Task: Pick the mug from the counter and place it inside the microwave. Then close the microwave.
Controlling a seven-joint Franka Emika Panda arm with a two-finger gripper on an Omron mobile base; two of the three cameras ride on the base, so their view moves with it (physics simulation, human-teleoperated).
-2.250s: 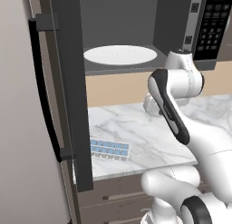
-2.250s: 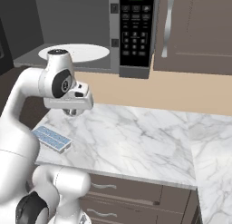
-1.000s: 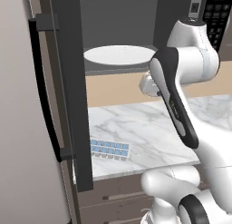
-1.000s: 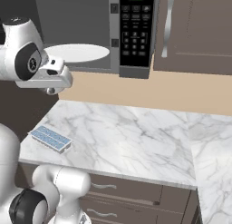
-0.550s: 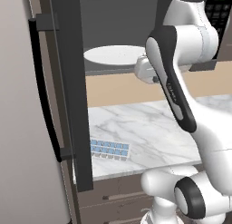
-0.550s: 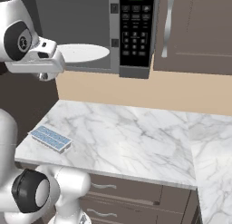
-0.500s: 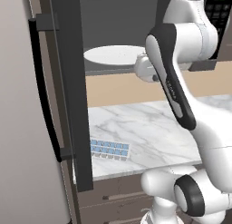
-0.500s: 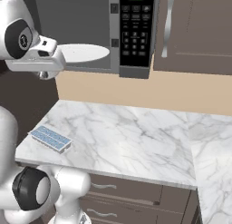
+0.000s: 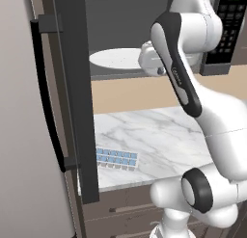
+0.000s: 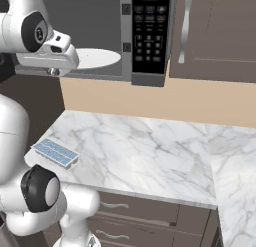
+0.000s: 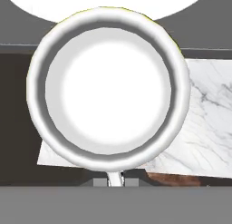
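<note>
One thing has changed above all: the arm has risen from just over the marble surface (image 9: 159, 136) to the mouth of the microwave (image 10: 100, 21), carrying the mug (image 11: 108, 87) with it. In the hand view the mug's round white rim sits directly ahead of the claw (image 11: 115, 178), whose fingertips (image 11: 123, 181) stand pinched close together on the handle of the mug at the bottom of that view, so the claw is clenched on the mug. Beyond the mug's far side lies the near edge of the round white plate (image 9: 118, 59), and beneath it the cavity's grey front lip, with the surface's veined marble far below. In the left base view the hand hangs at the front edge of the cavity, just beside the plate's right side; the right base view puts it at the plate's left, at the opening. So the lift is done and the carry nearly so; the mug is not yet over the plate, and a short push inward and a lowering seem to remain. At the surface's front left corner the blue ice cube tray (image 9: 116, 158) lies untouched, and the microwave door (image 9: 72, 87) stands swung wide, awaiting closing.
</note>
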